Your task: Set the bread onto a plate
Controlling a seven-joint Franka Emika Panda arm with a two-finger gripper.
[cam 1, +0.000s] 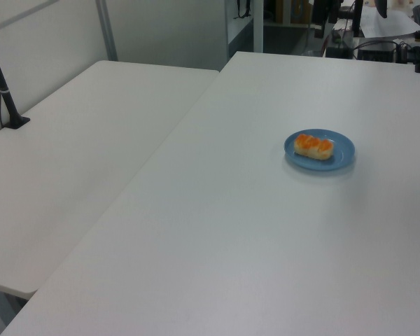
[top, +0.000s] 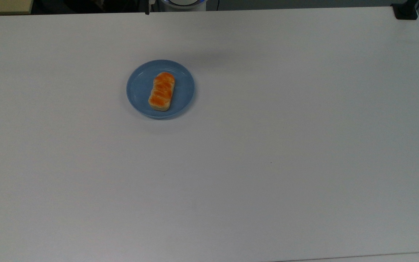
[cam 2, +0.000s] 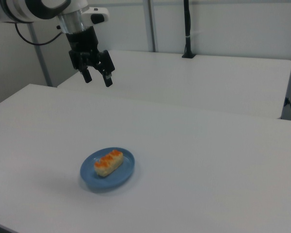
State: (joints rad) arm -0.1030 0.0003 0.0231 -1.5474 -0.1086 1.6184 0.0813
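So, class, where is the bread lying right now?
The bread lies inside the blue plate, in the top view's upper left of the white table; in the right view the open gripper hangs above and apart.

The robot arm (cam 2: pixel 34 8) is cut off by the right view's top and left edges, its base out of frame. The bread (top: pixel 162 91) hides the middle of the plate (top: pixel 138 87). In the left view, the table (cam 1: pixel 266 266) runs off the bottom and right edges.
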